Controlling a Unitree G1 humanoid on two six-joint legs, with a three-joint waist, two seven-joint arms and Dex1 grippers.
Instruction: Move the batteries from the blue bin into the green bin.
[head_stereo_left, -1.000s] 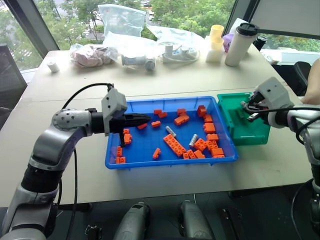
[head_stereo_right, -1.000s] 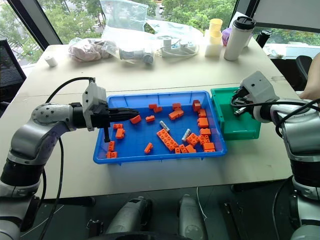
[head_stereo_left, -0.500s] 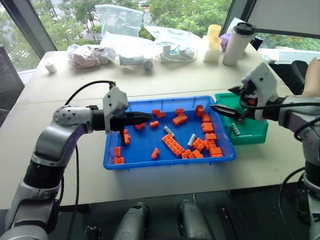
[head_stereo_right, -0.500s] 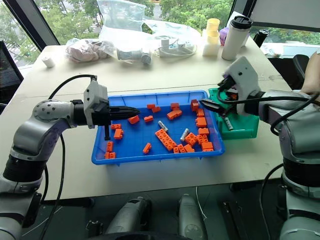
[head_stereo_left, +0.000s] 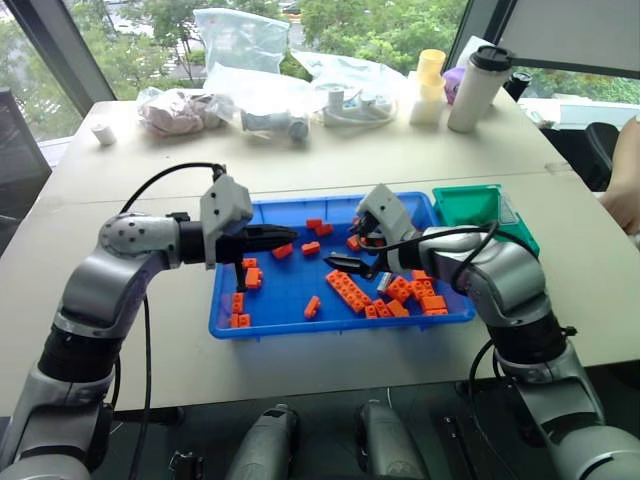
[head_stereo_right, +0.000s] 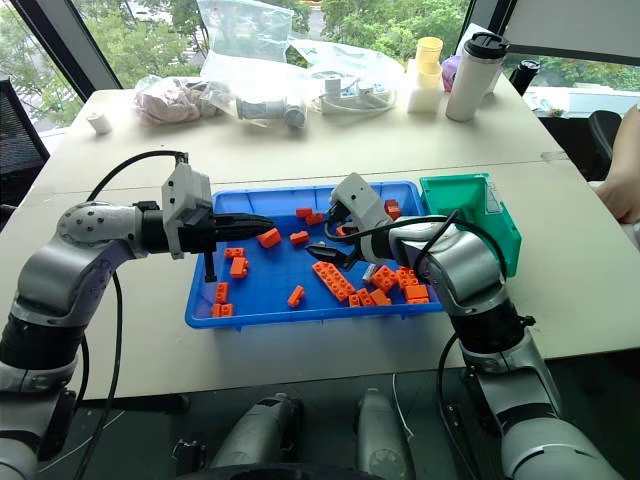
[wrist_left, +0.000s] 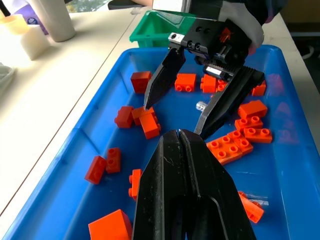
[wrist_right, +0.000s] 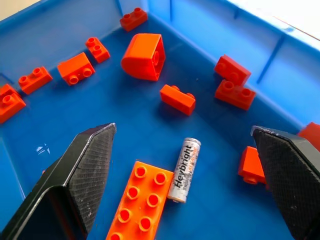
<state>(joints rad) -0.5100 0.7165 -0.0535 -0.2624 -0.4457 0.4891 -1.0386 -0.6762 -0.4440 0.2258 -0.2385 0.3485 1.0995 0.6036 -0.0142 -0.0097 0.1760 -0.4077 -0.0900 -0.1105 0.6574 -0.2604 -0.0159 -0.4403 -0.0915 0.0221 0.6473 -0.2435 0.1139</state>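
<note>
My right gripper (wrist_right: 185, 170) hangs wide open and empty over a battery (wrist_right: 183, 170) in the blue bin (head_stereo_left: 290, 325), touching a long orange brick (wrist_right: 134, 200). Rigid, smooth, likely to roll: pinch across mid-length. Left gripper (wrist_left: 187, 150) closed, empty.

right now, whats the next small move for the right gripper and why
Probably lower the open right gripper onto the battery and close. The battery lies in the blue bin between the spread fingers, touching a long orange brick.
</note>
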